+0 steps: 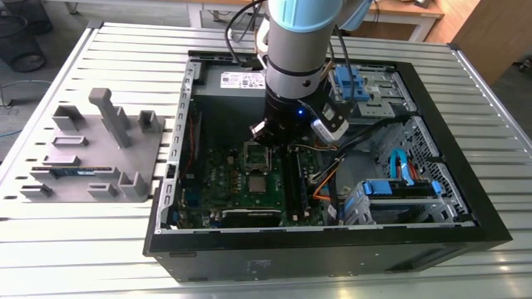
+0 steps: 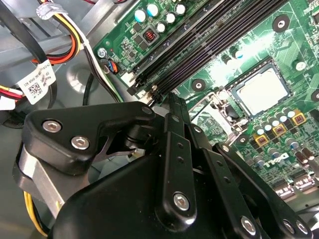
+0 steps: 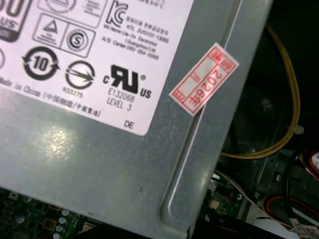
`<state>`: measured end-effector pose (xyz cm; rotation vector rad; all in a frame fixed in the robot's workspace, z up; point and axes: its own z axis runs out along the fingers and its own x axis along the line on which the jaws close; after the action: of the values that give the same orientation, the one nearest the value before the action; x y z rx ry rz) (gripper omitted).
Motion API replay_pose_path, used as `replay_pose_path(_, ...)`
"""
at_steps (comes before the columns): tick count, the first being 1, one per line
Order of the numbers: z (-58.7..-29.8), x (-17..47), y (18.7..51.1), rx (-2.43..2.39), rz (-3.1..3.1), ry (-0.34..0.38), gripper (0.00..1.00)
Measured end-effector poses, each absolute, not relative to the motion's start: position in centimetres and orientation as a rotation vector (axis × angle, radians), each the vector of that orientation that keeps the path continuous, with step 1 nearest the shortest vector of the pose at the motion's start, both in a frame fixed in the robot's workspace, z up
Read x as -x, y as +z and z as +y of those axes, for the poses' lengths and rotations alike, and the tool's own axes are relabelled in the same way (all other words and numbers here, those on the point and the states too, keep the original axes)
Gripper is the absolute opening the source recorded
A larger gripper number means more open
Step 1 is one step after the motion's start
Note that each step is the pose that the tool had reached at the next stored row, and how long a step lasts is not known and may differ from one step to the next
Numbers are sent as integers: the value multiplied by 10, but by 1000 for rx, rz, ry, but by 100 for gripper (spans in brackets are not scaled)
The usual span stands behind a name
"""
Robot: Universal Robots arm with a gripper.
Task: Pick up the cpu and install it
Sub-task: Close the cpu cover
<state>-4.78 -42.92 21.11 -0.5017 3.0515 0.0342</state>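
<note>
While the arm reaches down into the open computer case (image 1: 465, 224) on the slatted table (image 1: 124, 249), its gripper (image 1: 270, 140) hangs low over the green circuit board (image 1: 241, 187), towards the far side, apparently placed for work at the socket. Its fingers are closed. In the second wrist view, the cpu (image 2: 261, 91) sits square in its socket, a small flat chip with a pale, shiny metal top and a thin rim, apart from the gripper. A grey parts tray (image 1: 83, 156) lies to the exterior view's left.
</note>
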Motion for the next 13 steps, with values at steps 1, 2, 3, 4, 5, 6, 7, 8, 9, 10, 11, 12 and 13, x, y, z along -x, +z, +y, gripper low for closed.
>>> replay_pose_path(1,-429,48,211,498,3051,39,11)
replay_pose_path(2,-429,48,211,496,3051,42,11)
replay_pose_path(3,-429,48,211,494,3051,42,11)
replay_pose_path(4,-429,48,211,494,3051,42,11)
replay_pose_path(5,-429,48,211,494,3051,43,11)
replay_pose_path(6,-429,48,211,494,3051,43,11)
replay_pose_path(7,-429,48,211,493,3051,48,11)
replay_pose_path(8,-429,48,211,488,3051,53,11)
replay_pose_path(9,-429,48,211,478,3052,55,11)
replay_pose_path(10,-429,48,211,467,3054,56,11)
replay_pose_path(11,-429,48,211,453,3055,57,11)
replay_pose_path(12,-429,48,211,442,3057,58,11)
replay_pose_path(13,-429,48,211,437,3058,58,11)
